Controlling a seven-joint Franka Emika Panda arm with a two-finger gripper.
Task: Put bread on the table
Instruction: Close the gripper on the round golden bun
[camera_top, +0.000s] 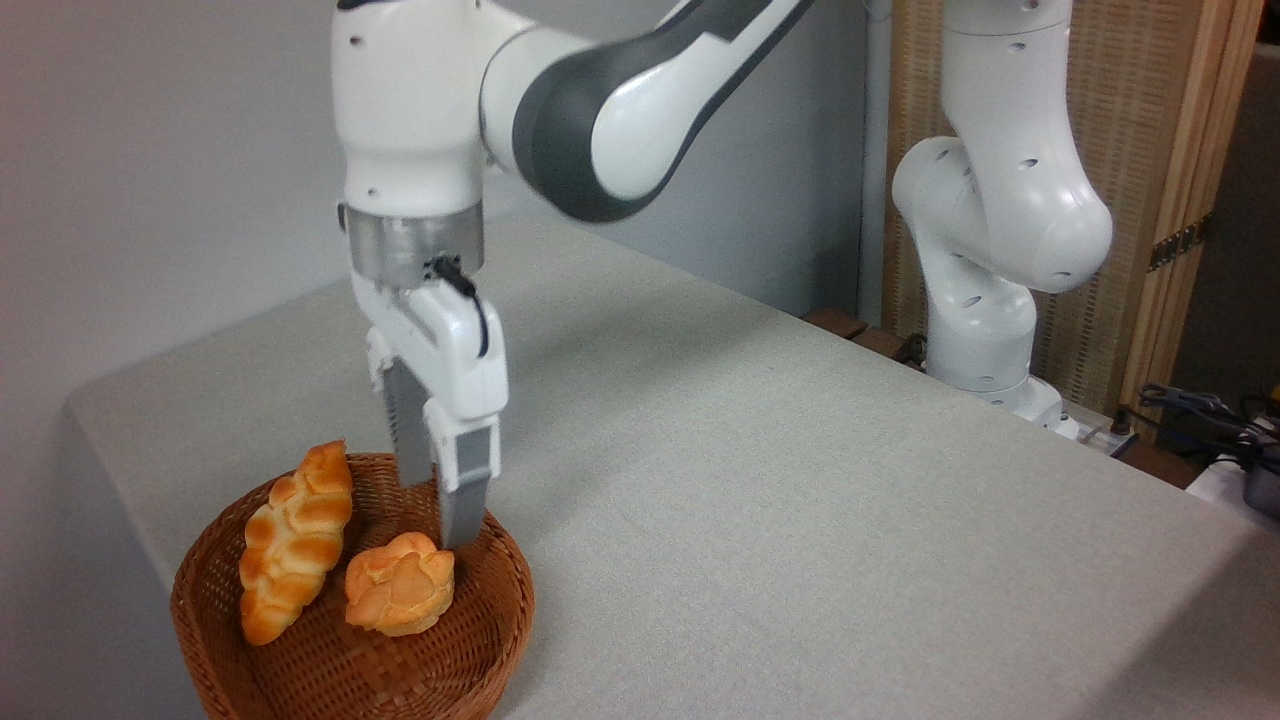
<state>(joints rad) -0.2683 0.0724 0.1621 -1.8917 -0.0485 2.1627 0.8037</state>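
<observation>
The bread, a small round golden-orange bun (398, 584) with a lumpy top, lies inside the round brown wicker basket (350, 670) at the lower left. My gripper (436, 514) hangs just above and behind the bun, pointing straight down. Its two grey fingers stand a little apart, so it is open with nothing between them. The nearer fingertip (461, 525) ends close to the bun's upper right edge; I cannot tell whether it touches. The table (800, 500) is a wide surface in light grey-beige cloth, stretching right of the basket.
A longer braided golden loaf (296, 540) lies in the basket's left half, beside the bun. The arm's white base (985, 330) stands at the table's far right edge, with cables (1200, 410) beyond it. A grey wall runs behind.
</observation>
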